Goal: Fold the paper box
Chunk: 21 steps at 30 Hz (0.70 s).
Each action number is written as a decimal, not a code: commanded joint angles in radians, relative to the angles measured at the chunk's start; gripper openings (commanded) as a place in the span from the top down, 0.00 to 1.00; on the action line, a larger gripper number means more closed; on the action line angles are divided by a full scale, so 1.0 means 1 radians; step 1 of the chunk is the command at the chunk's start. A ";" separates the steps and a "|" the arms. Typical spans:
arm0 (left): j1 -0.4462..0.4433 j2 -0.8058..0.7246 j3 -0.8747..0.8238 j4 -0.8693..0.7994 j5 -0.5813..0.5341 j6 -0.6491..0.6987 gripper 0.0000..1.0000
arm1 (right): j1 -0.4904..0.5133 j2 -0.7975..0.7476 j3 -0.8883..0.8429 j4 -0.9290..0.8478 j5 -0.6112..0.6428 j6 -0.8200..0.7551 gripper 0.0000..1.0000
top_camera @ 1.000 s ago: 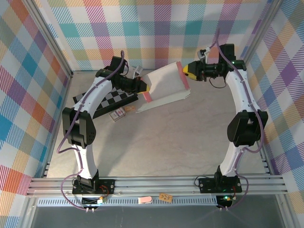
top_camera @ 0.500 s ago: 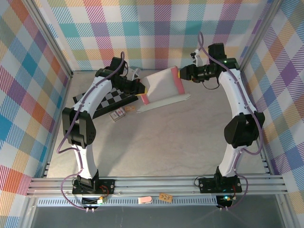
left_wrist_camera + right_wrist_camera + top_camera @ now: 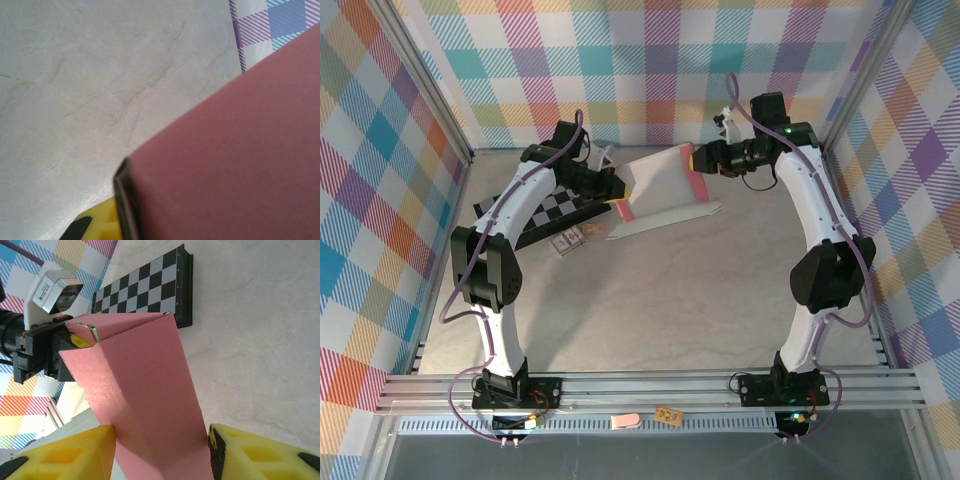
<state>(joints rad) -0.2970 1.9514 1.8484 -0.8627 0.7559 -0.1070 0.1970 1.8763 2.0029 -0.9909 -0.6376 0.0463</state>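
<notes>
The paper box (image 3: 660,180) hangs above the table at the back, pale reverse side up, with pink strips showing at both ends. My left gripper (image 3: 619,192) is shut on its left end; in the left wrist view the pink card (image 3: 240,160) covers the lower right of the frame, above one yellow finger (image 3: 95,227). My right gripper (image 3: 705,160) is at the box's right end. In the right wrist view a folded pink panel (image 3: 145,405) sits between the two yellow fingers (image 3: 65,455), touching both. The left gripper (image 3: 75,340) pinches the far corner.
The black-and-white checkered board (image 3: 555,212) lies on the table under the left arm, also seen as the board (image 3: 145,287) beyond the box. Two small flat items (image 3: 570,240) lie just in front of it. Plaid walls close in the back and sides.
My right gripper has moved down a little, still at the box's right end. The box has tipped lower and flatter. The left arm has barely moved.
</notes>
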 commanded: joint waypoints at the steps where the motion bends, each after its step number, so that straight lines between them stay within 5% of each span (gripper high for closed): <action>1: -0.023 -0.044 0.040 0.033 0.060 0.019 1.00 | 0.035 -0.019 0.015 -0.055 0.030 -0.035 0.49; 11: -0.034 -0.045 0.047 0.010 0.044 0.037 1.00 | 0.115 -0.010 0.022 -0.087 0.280 -0.078 0.48; 21: -0.055 -0.035 0.070 -0.020 -0.003 0.050 1.00 | 0.230 -0.001 0.013 -0.085 0.653 -0.096 0.76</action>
<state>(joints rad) -0.3164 1.9514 1.8561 -0.9264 0.6659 -0.0799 0.3767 1.8748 2.0052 -1.0271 -0.0971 -0.0265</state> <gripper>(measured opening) 0.075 0.252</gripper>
